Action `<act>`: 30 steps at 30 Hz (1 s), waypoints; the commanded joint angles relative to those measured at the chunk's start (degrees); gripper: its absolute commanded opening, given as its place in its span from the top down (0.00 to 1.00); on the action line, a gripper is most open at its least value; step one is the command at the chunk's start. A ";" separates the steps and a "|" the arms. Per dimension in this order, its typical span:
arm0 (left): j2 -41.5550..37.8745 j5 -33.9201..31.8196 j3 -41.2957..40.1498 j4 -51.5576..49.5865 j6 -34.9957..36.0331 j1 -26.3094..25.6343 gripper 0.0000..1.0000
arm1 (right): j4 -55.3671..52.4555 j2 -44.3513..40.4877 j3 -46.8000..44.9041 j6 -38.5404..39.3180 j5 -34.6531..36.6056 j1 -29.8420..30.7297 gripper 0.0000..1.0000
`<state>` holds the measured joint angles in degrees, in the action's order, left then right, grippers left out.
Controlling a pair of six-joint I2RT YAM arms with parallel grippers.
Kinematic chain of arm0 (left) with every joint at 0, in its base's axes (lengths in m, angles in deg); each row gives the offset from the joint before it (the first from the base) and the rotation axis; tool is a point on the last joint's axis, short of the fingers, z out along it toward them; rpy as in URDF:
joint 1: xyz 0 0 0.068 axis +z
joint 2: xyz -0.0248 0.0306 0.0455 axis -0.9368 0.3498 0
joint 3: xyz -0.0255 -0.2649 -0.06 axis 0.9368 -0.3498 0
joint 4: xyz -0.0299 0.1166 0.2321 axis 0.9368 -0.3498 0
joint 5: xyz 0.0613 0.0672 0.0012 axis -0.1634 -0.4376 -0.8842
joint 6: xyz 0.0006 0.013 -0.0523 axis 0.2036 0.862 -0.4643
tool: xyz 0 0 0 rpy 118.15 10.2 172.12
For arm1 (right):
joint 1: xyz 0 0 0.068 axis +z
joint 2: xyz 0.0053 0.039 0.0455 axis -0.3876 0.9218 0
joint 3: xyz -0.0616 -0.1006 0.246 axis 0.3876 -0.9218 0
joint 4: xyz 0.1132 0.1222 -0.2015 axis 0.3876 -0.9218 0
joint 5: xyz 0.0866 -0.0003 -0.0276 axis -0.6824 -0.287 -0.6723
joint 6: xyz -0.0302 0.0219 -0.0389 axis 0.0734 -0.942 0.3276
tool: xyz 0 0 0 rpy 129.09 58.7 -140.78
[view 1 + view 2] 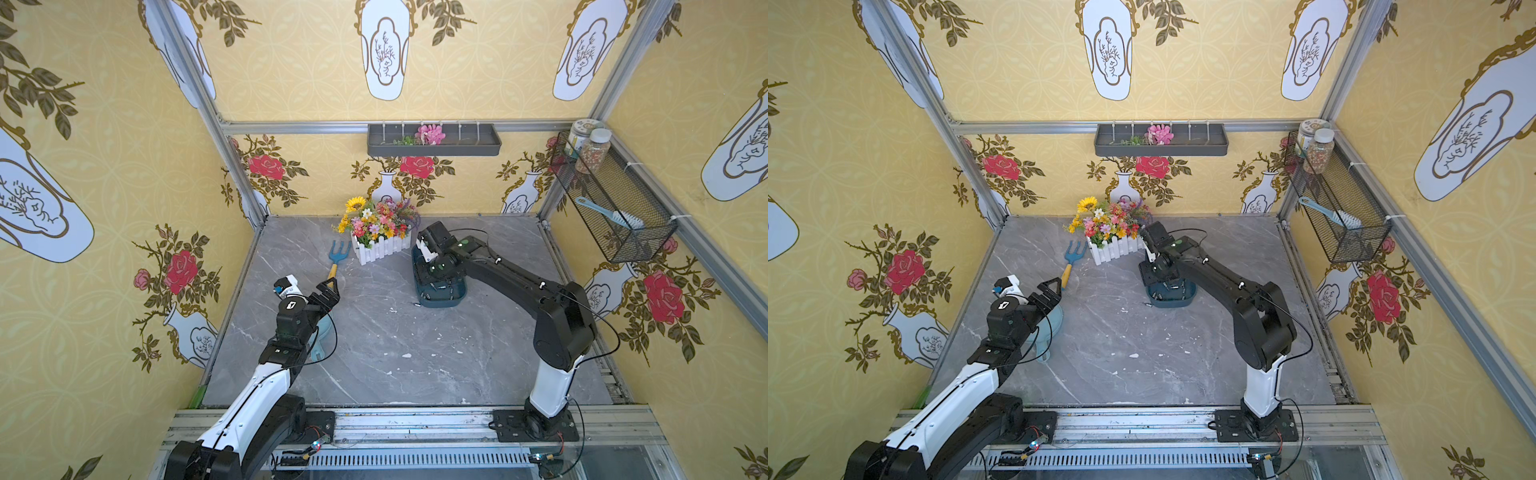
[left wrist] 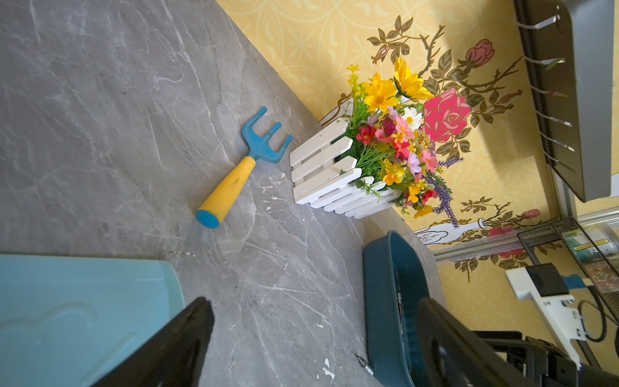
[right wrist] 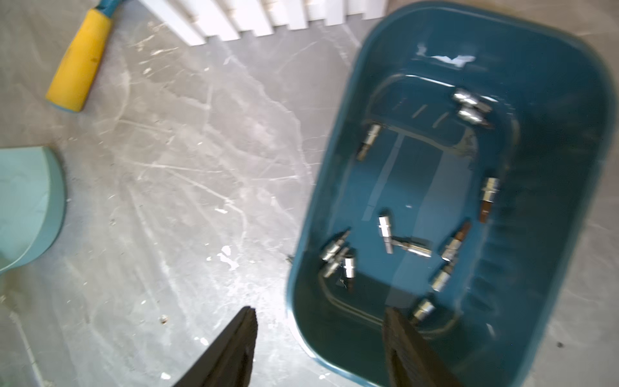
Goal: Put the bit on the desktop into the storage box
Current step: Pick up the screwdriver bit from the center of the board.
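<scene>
The dark teal storage box (image 1: 446, 296) stands on the grey marble desktop (image 1: 374, 353) at the back right, and several silver bits (image 3: 385, 234) lie on its floor. One small bit (image 1: 417, 304) lies on the desktop just outside the box's near-left corner; the left wrist view shows this bit (image 2: 363, 363) against the box wall. My right gripper (image 3: 320, 315) hovers open over the box's rim, with one finger above the desktop, the other above the box, and nothing between them. My left gripper (image 1: 328, 291) stands open and empty at the left, above the pale blue scoop.
A pale blue scoop (image 1: 322, 332) lies under my left arm. A blue and yellow hand rake (image 1: 338, 257) lies beside a white picket planter of flowers (image 1: 380, 243), to the left of the box. A grey wall tray (image 1: 434, 143) and a wire basket (image 1: 611, 199) hang on the walls.
</scene>
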<state>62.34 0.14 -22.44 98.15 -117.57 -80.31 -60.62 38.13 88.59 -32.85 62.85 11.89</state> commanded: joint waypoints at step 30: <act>0.01 0.10 -0.05 -0.06 0.30 0.06 0.00 | -1.38 12.90 3.15 -1.47 -0.50 5.54 0.38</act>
<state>62.14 0.14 -22.53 98.08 -117.61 -80.31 -61.17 50.89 92.37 -34.34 60.67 18.25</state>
